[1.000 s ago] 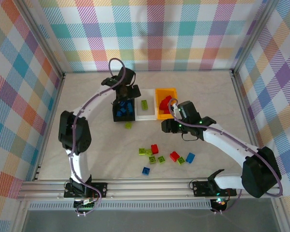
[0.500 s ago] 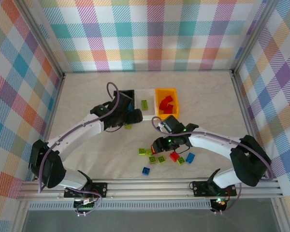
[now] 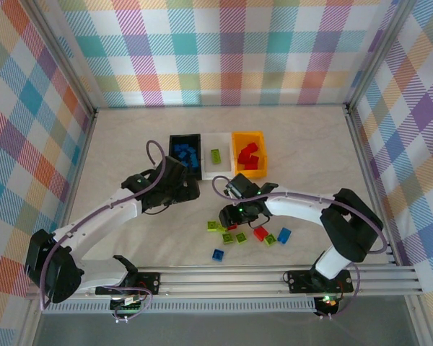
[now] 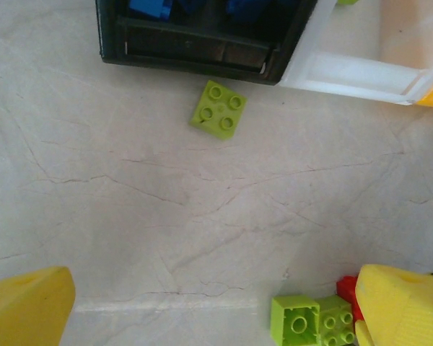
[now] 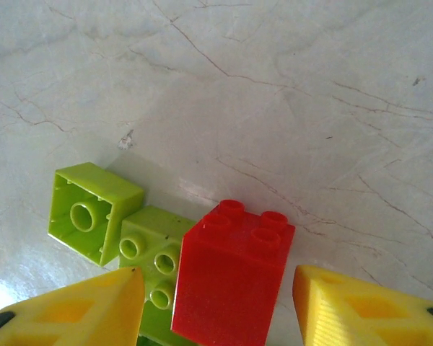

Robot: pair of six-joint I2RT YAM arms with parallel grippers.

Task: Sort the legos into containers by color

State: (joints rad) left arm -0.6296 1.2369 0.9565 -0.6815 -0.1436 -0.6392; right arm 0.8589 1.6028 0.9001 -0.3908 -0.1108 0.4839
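The containers stand in a row at the back: a black bin (image 3: 185, 154) with blue legos, a white bin (image 3: 216, 164) with one lime brick, and an orange bin (image 3: 248, 154) with red ones. My right gripper (image 3: 230, 218) (image 5: 216, 288) is open and straddles a red brick (image 5: 234, 277), with a gap on each side. Two lime bricks (image 5: 94, 209) lie just left of the red one. My left gripper (image 3: 189, 194) (image 4: 216, 310) is open and holds nothing, just in front of the black bin (image 4: 195, 50). A lime brick (image 4: 218, 108) lies by that bin.
Loose legos lie on the near table: lime ones (image 3: 212, 226) (image 3: 241, 237), a red one (image 3: 260, 233), blue ones (image 3: 283, 235) (image 3: 217, 254). The two arms reach close together in front of the bins. Aluminium frame rails (image 3: 224, 277) bound the table.
The left arm has pulled back from over the black bin to the table in front of it. The right arm has swung from the orange bin down to the loose bricks, over the red one.
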